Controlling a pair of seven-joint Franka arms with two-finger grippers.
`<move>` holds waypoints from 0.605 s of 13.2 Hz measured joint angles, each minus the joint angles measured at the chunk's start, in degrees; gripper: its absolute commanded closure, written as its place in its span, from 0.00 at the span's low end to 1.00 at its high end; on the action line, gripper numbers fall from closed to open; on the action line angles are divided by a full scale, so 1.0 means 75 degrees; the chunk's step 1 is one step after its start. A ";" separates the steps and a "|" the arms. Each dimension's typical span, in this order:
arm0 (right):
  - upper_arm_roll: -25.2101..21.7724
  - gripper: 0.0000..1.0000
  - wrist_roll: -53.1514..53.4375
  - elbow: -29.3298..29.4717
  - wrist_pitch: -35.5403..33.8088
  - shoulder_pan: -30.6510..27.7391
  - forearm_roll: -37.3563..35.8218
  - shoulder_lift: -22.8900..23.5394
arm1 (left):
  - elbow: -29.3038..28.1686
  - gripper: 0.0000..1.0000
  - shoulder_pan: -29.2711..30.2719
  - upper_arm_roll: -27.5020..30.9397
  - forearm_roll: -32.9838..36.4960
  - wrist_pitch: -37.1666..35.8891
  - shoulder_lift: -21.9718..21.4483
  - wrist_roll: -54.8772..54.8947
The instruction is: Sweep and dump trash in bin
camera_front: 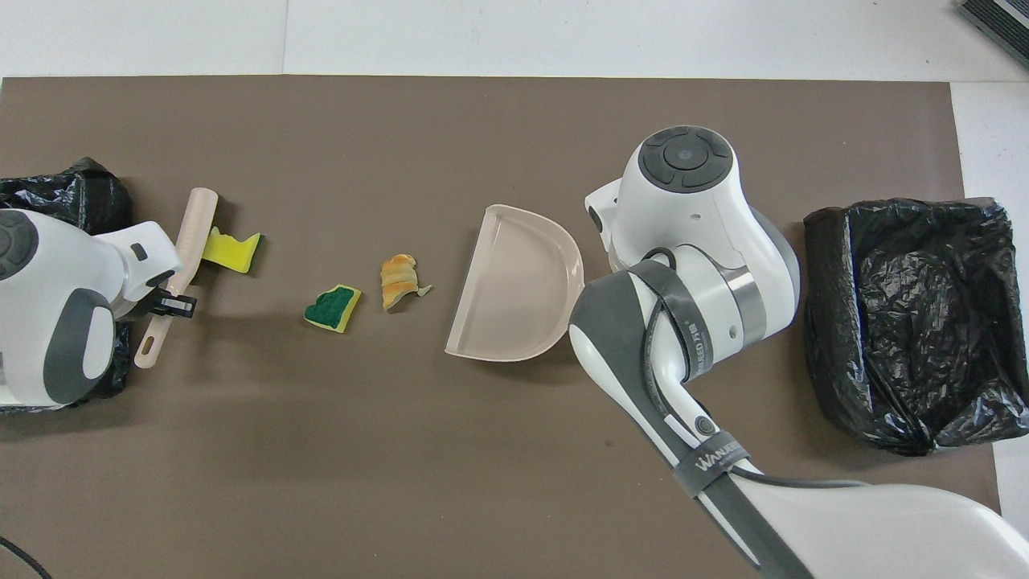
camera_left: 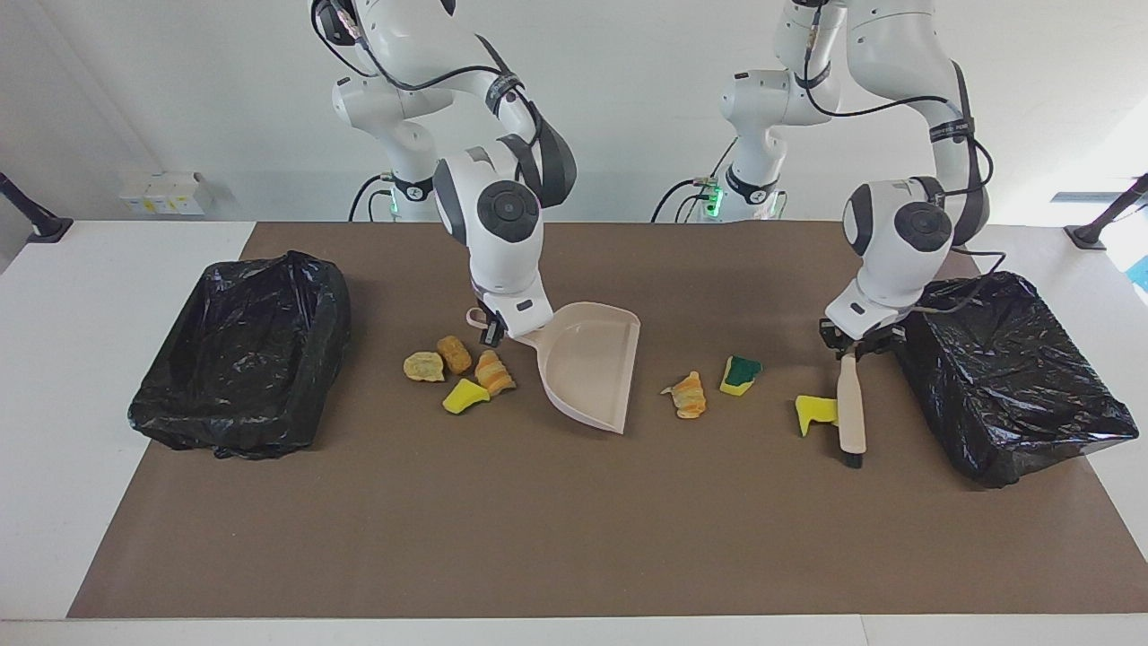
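Observation:
My right gripper (camera_left: 495, 330) is shut on the handle of the beige dustpan (camera_left: 592, 359), whose open mouth faces the left arm's end; the dustpan also shows in the overhead view (camera_front: 514, 293). Several scraps (camera_left: 457, 372) lie clustered by its handle side, hidden under the arm in the overhead view. An orange-striped scrap (camera_left: 689, 395) (camera_front: 398, 281) and a green-topped scrap (camera_left: 740, 374) (camera_front: 332, 308) lie before the mouth. My left gripper (camera_left: 847, 345) (camera_front: 167, 304) is shut on the beige brush (camera_left: 850, 404) (camera_front: 189, 241), which touches a yellow scrap (camera_left: 812, 411) (camera_front: 233, 248).
A black-lined bin (camera_left: 242, 359) (camera_front: 916, 322) stands at the right arm's end of the brown mat. A second black-lined bin (camera_left: 1013, 377) (camera_front: 72, 193) stands at the left arm's end, close beside the brush.

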 measured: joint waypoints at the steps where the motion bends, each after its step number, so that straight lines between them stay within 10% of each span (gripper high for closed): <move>1: 0.0000 1.00 0.0000 -0.0068 0.0052 0.0086 -0.0033 0.0006 | -0.0059 1.00 -0.0275 -0.0012 -0.0003 -0.0114 -0.0095 -0.0196; 8: -0.0003 1.00 0.0004 -0.0286 0.0115 0.0268 -0.0439 0.0009 | -0.0148 1.00 -0.1349 -0.0046 -0.1039 -0.0437 -0.0238 -0.0690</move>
